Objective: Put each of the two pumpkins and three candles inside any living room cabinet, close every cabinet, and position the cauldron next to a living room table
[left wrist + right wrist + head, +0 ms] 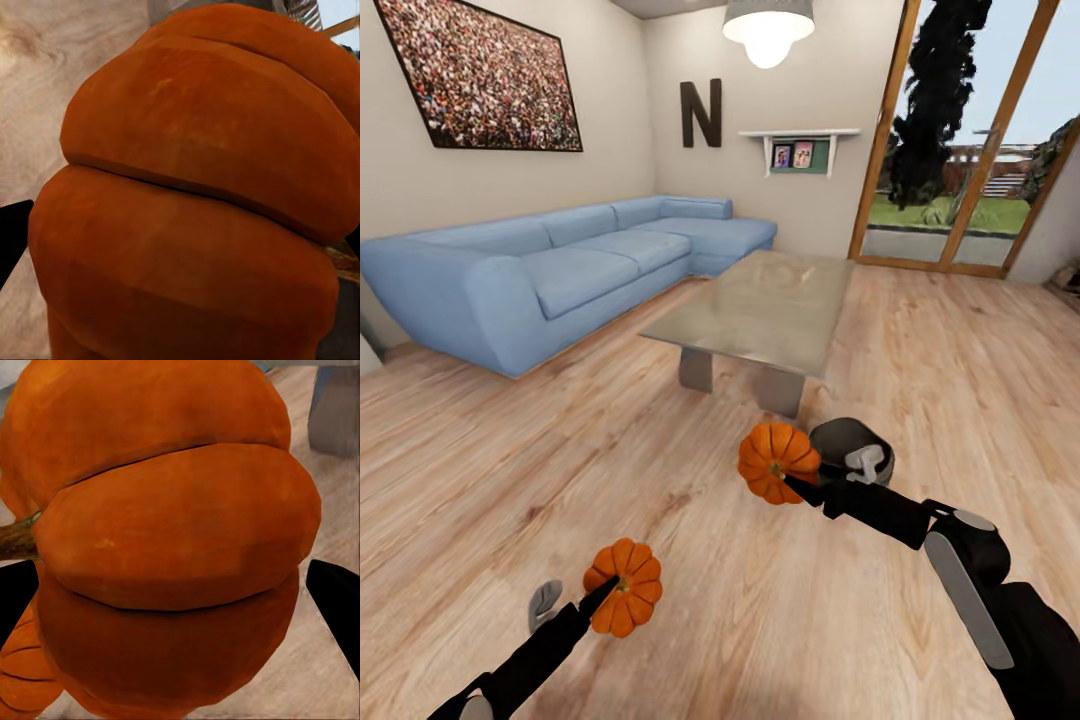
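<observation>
Nearest, the left gripper (605,592) is clamped on one pumpkin (625,587), held above the wooden floor (490,480) (its ribs crowd the left wrist view (195,195)). A little further, the right gripper (792,485) grips the second pumpkin (776,462), black fingertips (334,589) flanking it. Beyond stand a glass-topped table (770,305), then the blue sofa (560,265).

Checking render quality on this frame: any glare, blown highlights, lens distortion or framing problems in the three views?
Head view: wide-angle, door frame leaning, ceiling lamp blown white, soft sheen on the coffee table. Left wrist view: the left pumpkin is so close it crowds the frame, blocky facets showing. Right wrist view: the right pumpkin likewise, black fingertips at the edges.
</observation>
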